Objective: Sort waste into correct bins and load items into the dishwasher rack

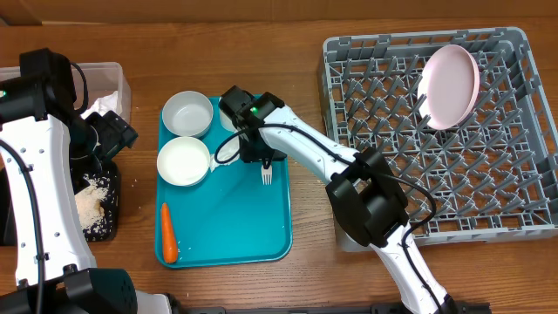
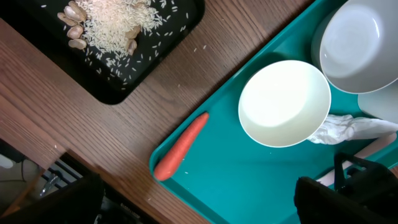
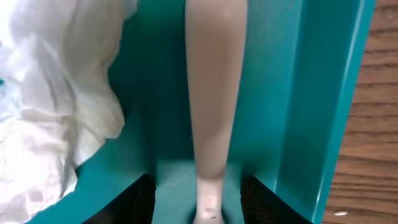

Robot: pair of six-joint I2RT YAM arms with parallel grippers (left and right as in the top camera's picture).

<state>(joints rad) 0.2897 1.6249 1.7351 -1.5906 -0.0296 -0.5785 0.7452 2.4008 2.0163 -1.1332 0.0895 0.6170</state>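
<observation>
A white plastic fork point(image 1: 266, 174) lies on the teal tray point(image 1: 253, 227). My right gripper point(image 1: 260, 155) is low over it. In the right wrist view the fork's handle point(image 3: 214, 93) lies between my open fingers point(image 3: 199, 199), which do not touch it. A crumpled white napkin point(image 3: 56, 124) lies just left of it. Two white bowls point(image 1: 187, 113) point(image 1: 183, 161) and an orange carrot point(image 1: 168, 234) are on the tray too. A white cup point(image 1: 228, 118) is mostly hidden by the right arm. The pink plate point(image 1: 451, 85) leans in the grey rack point(image 1: 514, 209). My left gripper point(image 1: 118, 139) is open and empty point(image 2: 199, 208).
The clear tub point(image 1: 118, 74) at the far left holds white crumpled paper. The black tray point(image 1: 109, 228) in front of it holds white rice grains and pale nuts point(image 2: 74, 28). The left arm stands over both bins. Bare wood lies between the teal tray and the rack.
</observation>
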